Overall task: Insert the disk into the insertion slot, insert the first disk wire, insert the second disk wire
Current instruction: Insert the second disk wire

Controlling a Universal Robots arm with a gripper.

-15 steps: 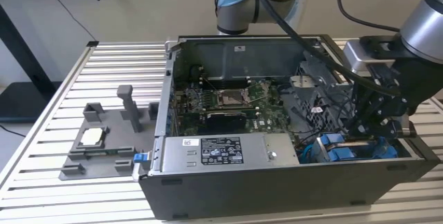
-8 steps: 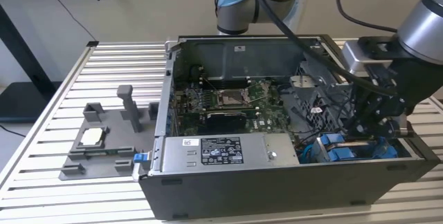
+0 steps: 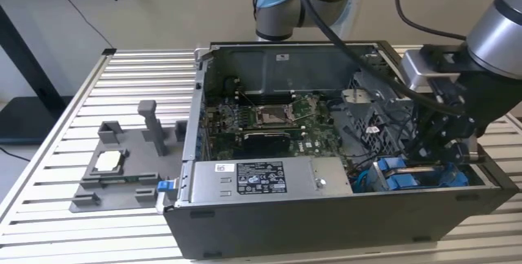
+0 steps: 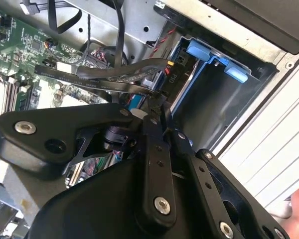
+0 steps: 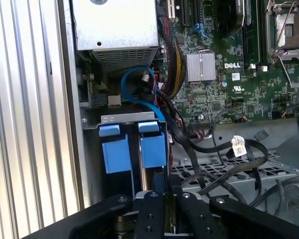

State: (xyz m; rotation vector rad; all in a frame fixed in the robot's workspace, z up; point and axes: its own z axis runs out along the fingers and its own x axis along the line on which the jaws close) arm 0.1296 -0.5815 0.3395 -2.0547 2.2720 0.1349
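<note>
The disk (image 5: 153, 151), seen by its bright blue bracket, sits down in the insertion slot (image 5: 92, 164) at the case's near corner on the exterior view's right. Its blue tabs (image 4: 212, 54) stick up from the metal bay (image 4: 209, 104). My gripper (image 3: 434, 157) reaches down into the case right above the disk (image 3: 405, 177). The fingers (image 4: 154, 117) are pressed together, with a flat black disk wire (image 4: 114, 74) ending at their tips. A black connector with red and black leads (image 4: 173, 63) lies against the disk's end. A blue wire (image 5: 134, 89) loops beside the bay.
The silver power-supply box (image 3: 253, 177) fills the case's front. The green motherboard (image 3: 269, 117) with its socket lies behind it. Loose black cables (image 5: 224, 149) cross the metal cage. A grey fixture (image 3: 122, 166) stands on the slatted table (image 3: 131, 74) at the exterior view's left.
</note>
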